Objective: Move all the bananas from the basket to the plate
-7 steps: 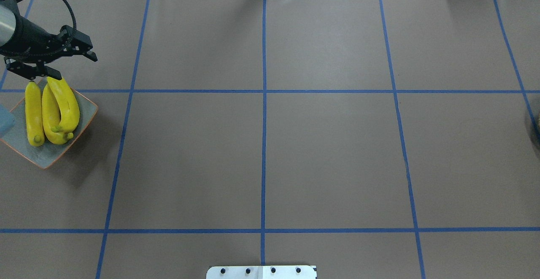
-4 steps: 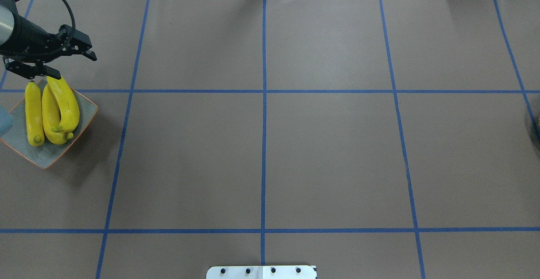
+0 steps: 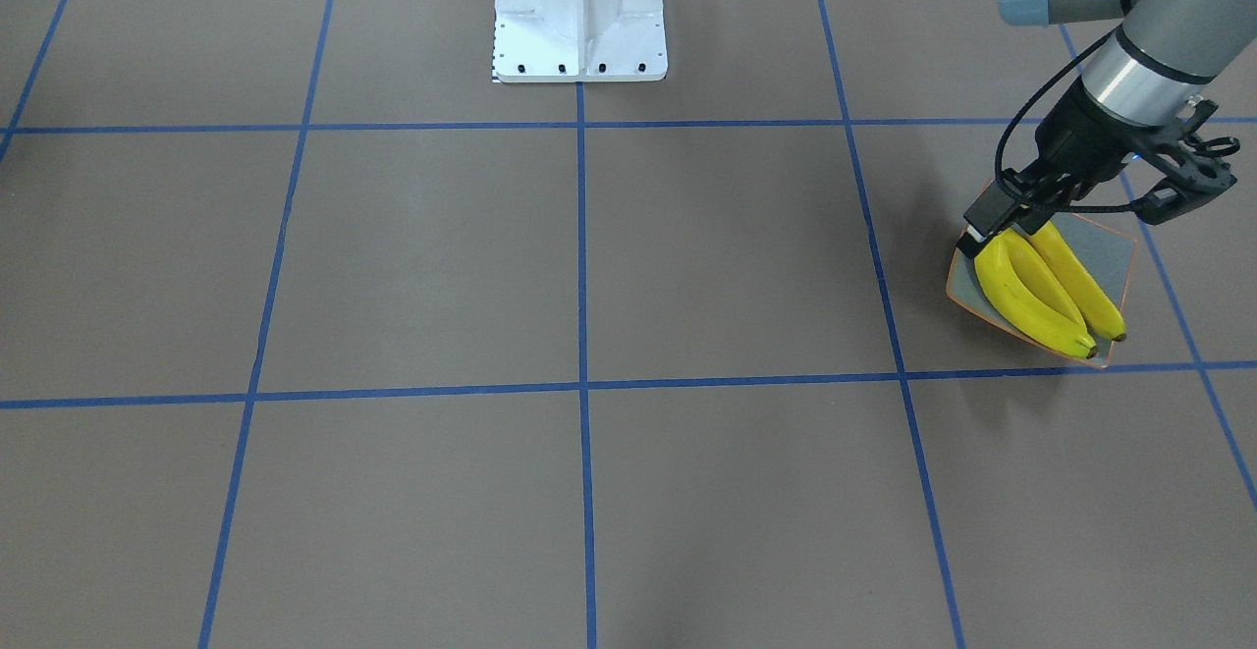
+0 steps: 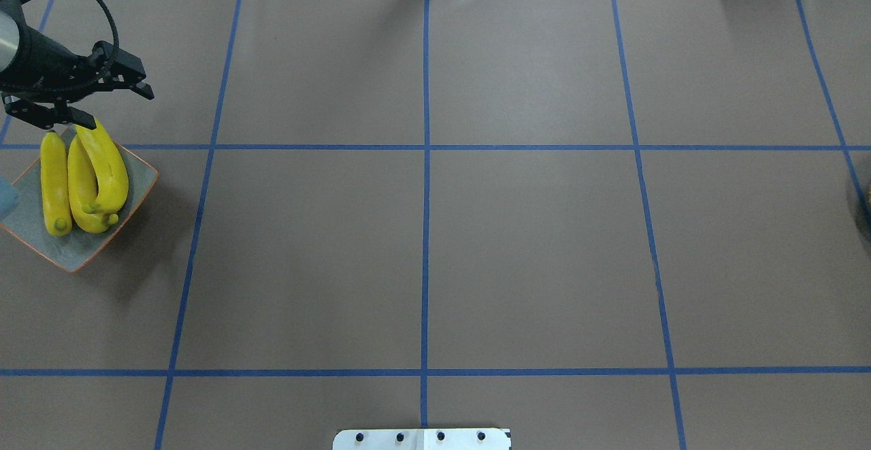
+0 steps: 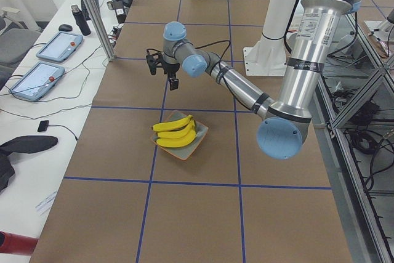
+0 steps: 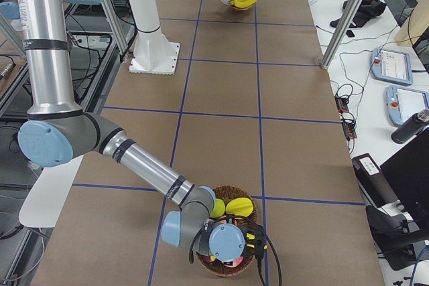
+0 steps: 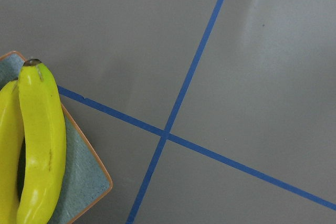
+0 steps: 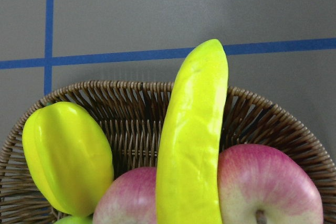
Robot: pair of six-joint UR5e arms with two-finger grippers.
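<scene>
Three yellow bananas (image 4: 81, 188) lie side by side on the grey-green plate (image 4: 139, 181) with its orange rim, at the table's far left. They show too in the front view as bananas (image 3: 1031, 296) on the plate (image 3: 1110, 246). My left gripper (image 4: 114, 104) hovers open and empty just beyond the plate's far corner, also seen in the side view (image 5: 162, 75). Its wrist camera looks down on two bananas (image 7: 42, 140). The wicker basket (image 6: 201, 259) stands at the far right end. My right gripper (image 6: 231, 242) hangs over it, and I cannot tell whether it is open or shut.
In the basket (image 8: 131, 90) lie a yellow star fruit (image 8: 68, 156), two red apples (image 8: 268, 182) and a long yellow-green fruit (image 8: 194, 140) of a kind I cannot name. Blue tape lines cross the brown table. The robot's white base (image 3: 579, 11) stands at mid-table.
My left gripper has stayed in place, still open. The bananas have not moved.
</scene>
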